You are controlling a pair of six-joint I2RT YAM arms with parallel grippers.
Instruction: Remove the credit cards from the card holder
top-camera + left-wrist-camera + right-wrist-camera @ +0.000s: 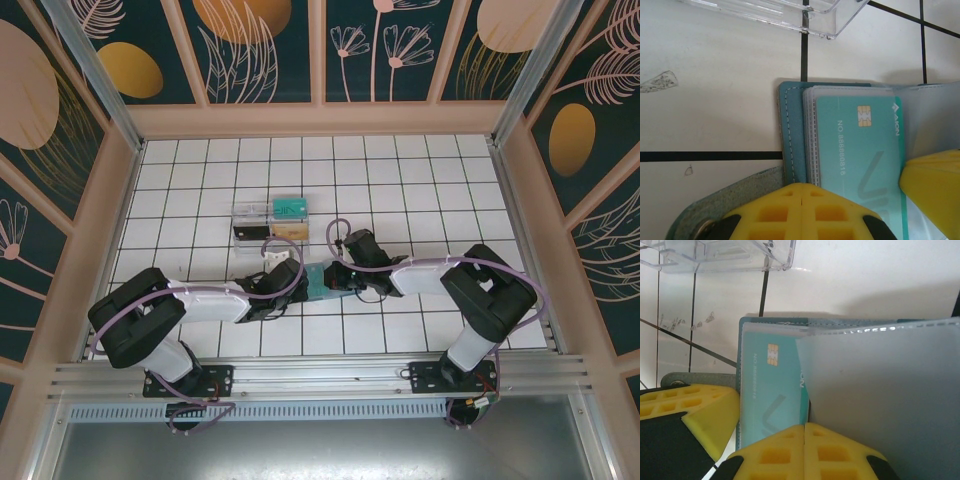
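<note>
The slate-blue card holder [322, 281] lies open on the white tiles between my two grippers. Its clear sleeves hold a teal credit card [860, 145] with a gold chip. My left gripper [805, 186] is shut, its yellow tips resting on the holder's near left edge [792, 130]. My right gripper [805, 426] is also shut, its tips at the near edge of the teal card [772, 390], beside a raised frosted sleeve [880, 400]. In the top view the left gripper [293, 275] and right gripper [335, 278] almost meet over the holder.
A clear plastic box [268, 220] stands just beyond the holder, with a teal card [288, 207], a tan card [290, 231] and a black card [247, 232] at it. The holder's strap with a snap [725, 202] trails left. Walls enclose the tiled floor.
</note>
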